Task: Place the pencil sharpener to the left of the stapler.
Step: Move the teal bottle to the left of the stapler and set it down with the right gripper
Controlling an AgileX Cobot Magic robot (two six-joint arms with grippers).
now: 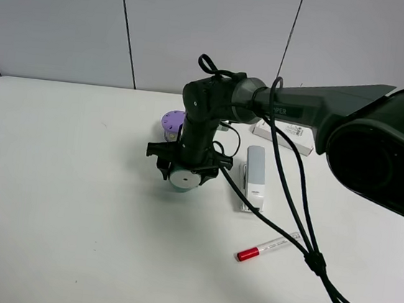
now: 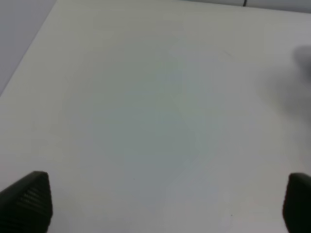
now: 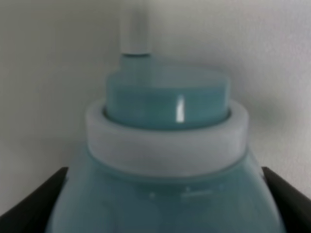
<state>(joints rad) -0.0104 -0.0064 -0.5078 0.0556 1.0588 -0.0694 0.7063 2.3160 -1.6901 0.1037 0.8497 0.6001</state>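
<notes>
I have the right fingers (image 3: pixel 29 208) clamped on the pencil sharpener (image 1: pixel 183 177), one on each side of its teal barrel. In the wrist view the sharpener (image 3: pixel 165 194) fills the gap between them. From the high camera its white end face points toward me. It sits near the middle of the bench (image 1: pixel 59 202), to the left of the stapler (image 1: pixel 253 177) with a clear gap between the two, and just in front of the purple container (image 1: pixel 172 122).

I read this as the placing step: the sharpener is already on the correct side of the stapler, so what remains is the release. I cannot tell whether it rests on the bench or hangs just above it; only a faint teal tint shows beneath.

My next move calls for a gentle descent until it is seated, then opening the fingers and lifting straight up, so the round barrel neither rolls toward the stapler nor gets dragged along.

The left fingers (image 2: pixel 29 201) stand wide apart over bare bench, holding nothing.
</notes>
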